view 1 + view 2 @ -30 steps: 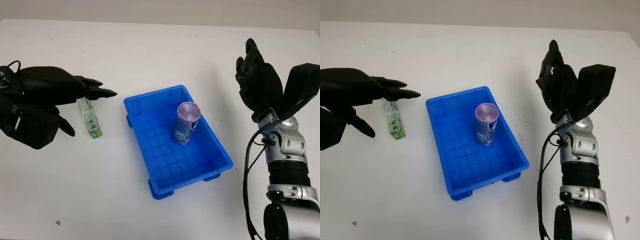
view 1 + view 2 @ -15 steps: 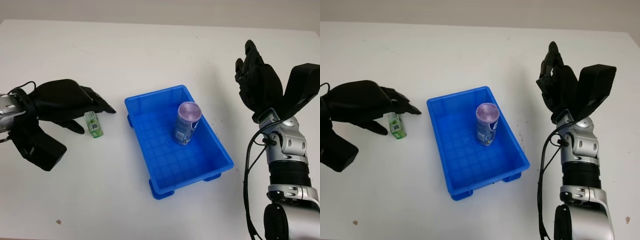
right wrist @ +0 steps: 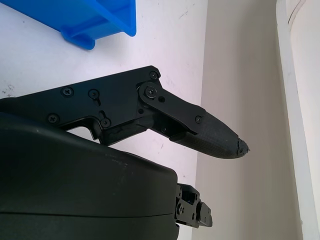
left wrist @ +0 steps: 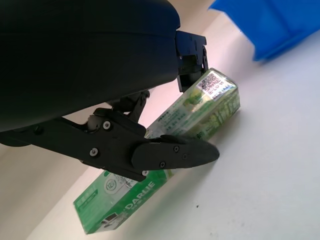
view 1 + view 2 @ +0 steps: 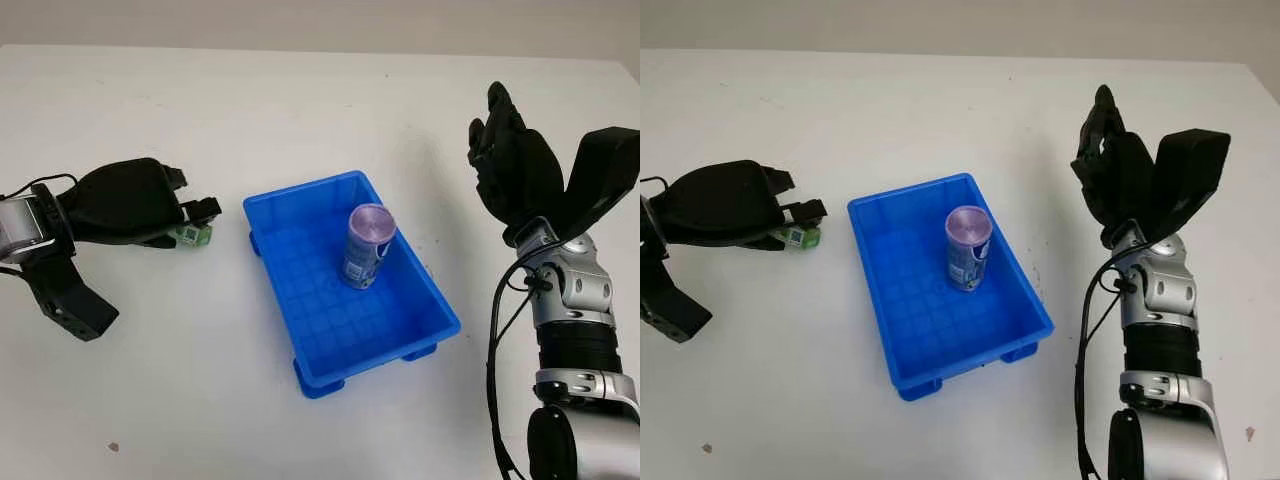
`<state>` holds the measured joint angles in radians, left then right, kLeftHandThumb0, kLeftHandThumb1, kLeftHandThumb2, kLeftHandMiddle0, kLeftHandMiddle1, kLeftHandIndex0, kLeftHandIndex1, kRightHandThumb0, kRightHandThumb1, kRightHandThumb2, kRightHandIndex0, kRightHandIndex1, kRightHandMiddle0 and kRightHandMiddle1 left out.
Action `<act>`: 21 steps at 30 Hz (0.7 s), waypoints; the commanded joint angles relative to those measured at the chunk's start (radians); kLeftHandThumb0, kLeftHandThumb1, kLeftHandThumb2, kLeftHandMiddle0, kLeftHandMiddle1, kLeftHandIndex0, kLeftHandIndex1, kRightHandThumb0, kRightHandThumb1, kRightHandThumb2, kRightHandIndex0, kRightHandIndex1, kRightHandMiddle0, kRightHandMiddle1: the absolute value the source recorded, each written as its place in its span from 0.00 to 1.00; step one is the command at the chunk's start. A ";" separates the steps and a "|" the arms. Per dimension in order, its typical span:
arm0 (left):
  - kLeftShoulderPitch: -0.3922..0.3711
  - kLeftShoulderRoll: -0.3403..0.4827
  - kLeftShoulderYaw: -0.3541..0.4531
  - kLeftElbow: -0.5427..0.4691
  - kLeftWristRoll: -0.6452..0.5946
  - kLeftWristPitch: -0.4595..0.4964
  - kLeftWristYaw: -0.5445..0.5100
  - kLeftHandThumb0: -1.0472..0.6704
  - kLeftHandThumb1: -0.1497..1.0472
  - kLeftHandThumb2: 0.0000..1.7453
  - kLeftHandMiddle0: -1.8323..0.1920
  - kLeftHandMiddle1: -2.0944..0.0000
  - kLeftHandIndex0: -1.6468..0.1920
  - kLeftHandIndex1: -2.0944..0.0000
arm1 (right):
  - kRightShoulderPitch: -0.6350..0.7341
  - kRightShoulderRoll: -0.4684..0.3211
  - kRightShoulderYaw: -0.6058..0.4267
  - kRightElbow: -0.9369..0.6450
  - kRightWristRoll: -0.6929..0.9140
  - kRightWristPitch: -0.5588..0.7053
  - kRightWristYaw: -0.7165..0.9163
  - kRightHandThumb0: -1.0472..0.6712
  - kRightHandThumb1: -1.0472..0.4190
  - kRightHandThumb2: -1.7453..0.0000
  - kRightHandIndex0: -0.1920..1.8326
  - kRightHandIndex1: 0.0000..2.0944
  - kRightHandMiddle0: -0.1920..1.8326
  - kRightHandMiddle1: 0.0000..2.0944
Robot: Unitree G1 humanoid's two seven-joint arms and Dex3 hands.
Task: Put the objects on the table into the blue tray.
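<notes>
A small green box [image 5: 193, 236] lies on the white table left of the blue tray [image 5: 300, 188]. My left hand [image 5: 195, 222] is down over the box and shut on it; in the left wrist view one finger [image 4: 175, 152] crosses the front of the green box [image 4: 210, 107] and another presses its far end. The box still touches the table. A purple-topped can [image 5: 362, 245] stands inside the tray. My right hand [image 5: 515, 170] is open, raised above the table to the right of the tray.
The tray's corner [image 4: 270, 25] is close beside the box in the left wrist view. The right wrist view takes in the tray's foot [image 3: 90, 20] and the table's far edge against a wall. A small dark speck [image 5: 113, 446] lies on the table near the front left.
My left hand has dropped onto the green box and its fingers have curled around it, so most of the box is now covered. The right hand has stayed in place.
</notes>
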<state>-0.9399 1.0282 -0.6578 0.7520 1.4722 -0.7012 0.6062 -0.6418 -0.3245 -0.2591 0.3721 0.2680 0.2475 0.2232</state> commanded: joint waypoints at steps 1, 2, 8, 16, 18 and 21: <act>0.009 0.004 -0.017 0.011 -0.010 0.010 -0.025 0.29 1.00 0.31 0.33 0.00 0.71 0.00 | -0.001 -0.009 -0.001 -0.010 -0.003 0.001 0.002 0.22 0.00 0.51 0.00 0.00 0.00 0.00; 0.008 0.004 -0.011 0.013 -0.031 0.006 -0.050 0.30 1.00 0.31 0.33 0.00 0.71 0.00 | -0.001 -0.009 0.000 -0.011 -0.003 0.002 0.001 0.22 0.00 0.51 0.00 0.00 0.00 0.00; 0.006 -0.006 0.055 0.057 -0.186 0.021 -0.070 0.31 1.00 0.21 0.47 0.00 0.70 0.00 | 0.000 -0.008 0.001 -0.013 -0.004 0.002 0.004 0.22 0.00 0.51 0.00 0.00 0.00 0.00; -0.049 -0.066 0.301 0.024 -0.620 0.069 -0.292 0.32 1.00 0.21 0.56 0.00 0.76 0.00 | 0.002 -0.010 0.002 -0.023 -0.005 0.020 0.004 0.23 0.00 0.51 0.00 0.00 0.00 0.00; -0.044 -0.081 0.377 -0.062 -0.775 0.094 -0.431 0.30 1.00 0.24 0.58 0.00 0.77 0.00 | 0.002 -0.009 0.003 -0.022 -0.008 0.017 0.004 0.23 0.00 0.51 0.00 0.00 0.00 0.00; -0.015 -0.122 0.474 -0.220 -1.009 0.147 -0.621 0.32 1.00 0.23 0.55 0.00 0.71 0.00 | 0.001 -0.004 0.006 -0.021 -0.008 0.015 0.004 0.23 0.00 0.51 0.00 0.00 0.00 0.00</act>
<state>-0.9519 0.9207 -0.2267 0.5976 0.5275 -0.5703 0.0324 -0.6421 -0.3244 -0.2506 0.3711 0.2590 0.2632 0.2281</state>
